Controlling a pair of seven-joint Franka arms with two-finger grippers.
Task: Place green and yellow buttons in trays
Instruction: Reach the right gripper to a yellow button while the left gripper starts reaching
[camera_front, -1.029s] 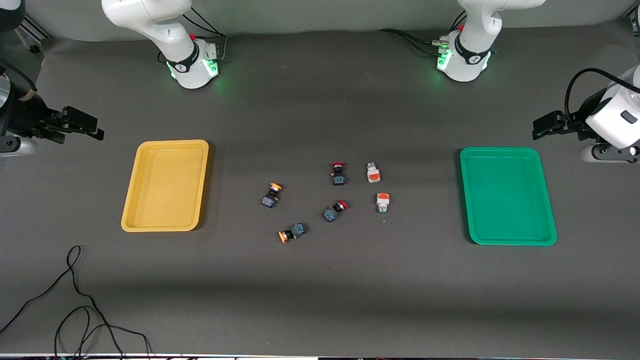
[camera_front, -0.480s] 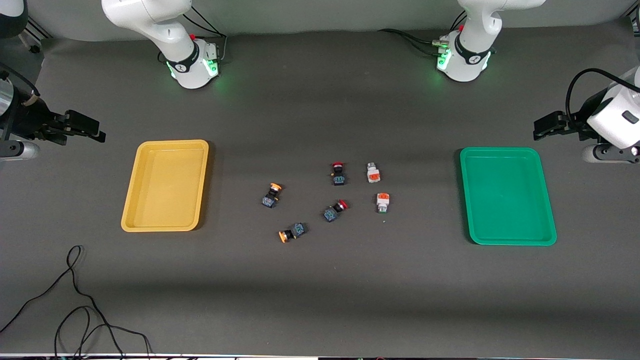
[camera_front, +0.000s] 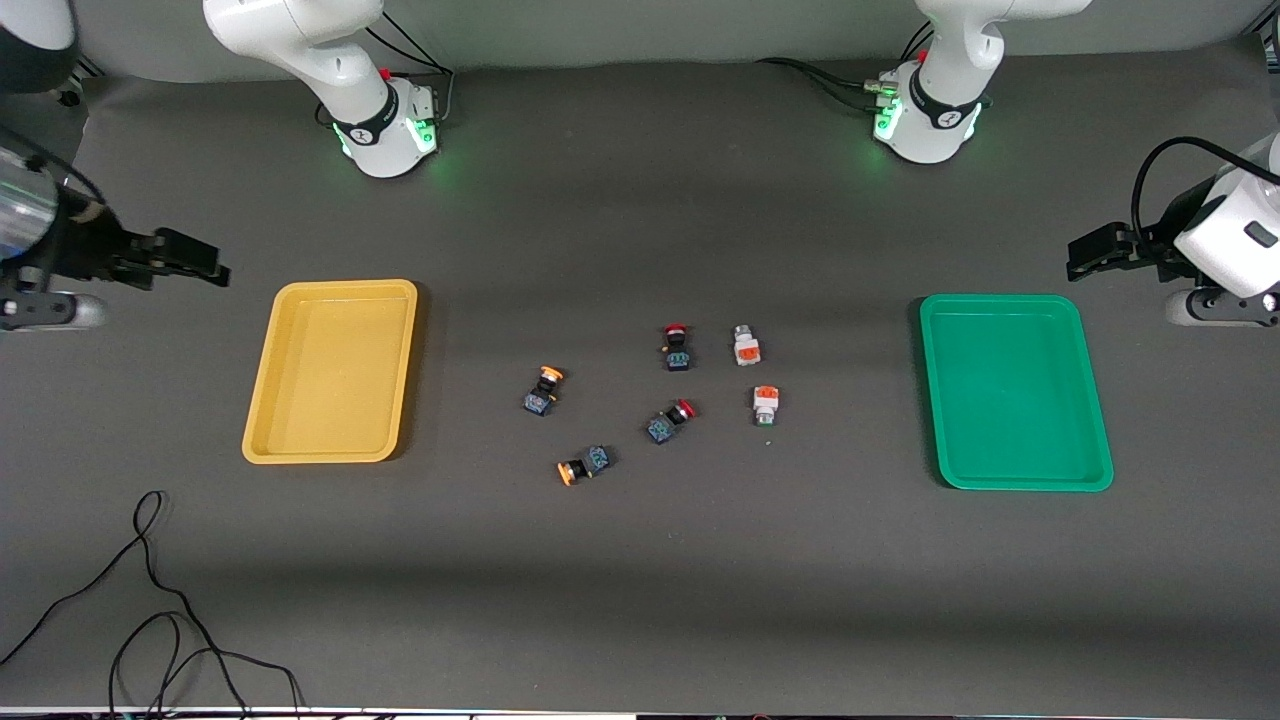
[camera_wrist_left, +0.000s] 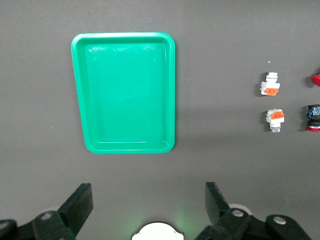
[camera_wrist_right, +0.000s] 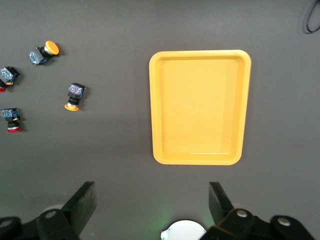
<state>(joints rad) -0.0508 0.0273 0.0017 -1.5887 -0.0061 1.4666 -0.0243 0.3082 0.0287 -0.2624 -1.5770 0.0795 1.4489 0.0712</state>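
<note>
Right gripper (camera_front: 205, 268): fingers spread wide, holding nothing; held in the air over bare table at the right arm's end, beside the yellow tray (camera_front: 332, 371).
Left gripper (camera_front: 1085, 252): fingers spread wide, holding nothing; held in the air over bare table at the left arm's end, near the green tray (camera_front: 1014, 391).
Yellow tray: flat on the table, nothing in it.
Green tray: flat on the table, nothing in it.
Between the trays, all lying on the table:
- yellow-capped button (camera_front: 543, 389);
- second yellow-capped button (camera_front: 583, 466), nearer the front camera;
- white-grey button (camera_front: 745, 345);
- second white-grey button (camera_front: 765, 404), nearer the camera;
- two red-capped buttons (camera_front: 676, 346), (camera_front: 670, 421), between the yellow and white ones.
Black cable (camera_front: 150, 600): looped near the front edge.
</note>
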